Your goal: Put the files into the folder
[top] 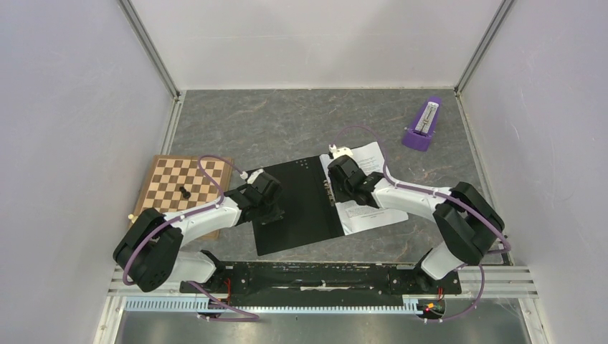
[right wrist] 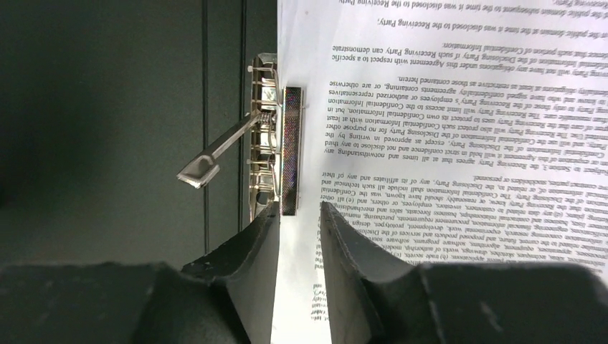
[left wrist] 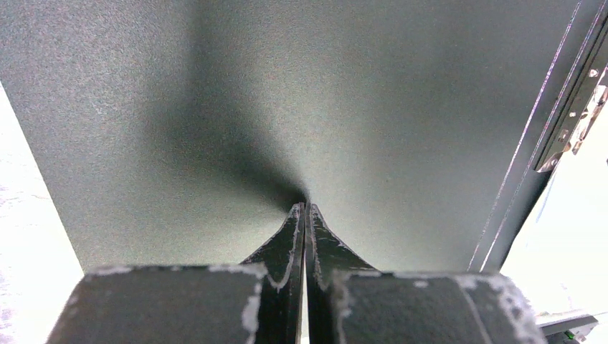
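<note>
The folder (top: 301, 208) lies open on the table, black inside facing up. The files (top: 364, 215), white sheets with dense text, lie over its right half. My left gripper (top: 274, 209) is shut with nothing between its jaws, and its tips (left wrist: 306, 208) rest on the black left cover (left wrist: 287, 93). My right gripper (top: 332, 192) hovers at the spine, jaws slightly open and empty (right wrist: 299, 209), just below the metal spine clip (right wrist: 269, 136). The clip's lever (right wrist: 215, 154) stands raised. The clip's bar sits on the left edge of the files (right wrist: 444, 107).
A checkered wooden chessboard (top: 168, 179) with one black piece (top: 185, 192) lies left of the folder, beside my left arm. A purple metronome-like object (top: 423, 125) stands at the back right. Grey walls close in both sides and the back.
</note>
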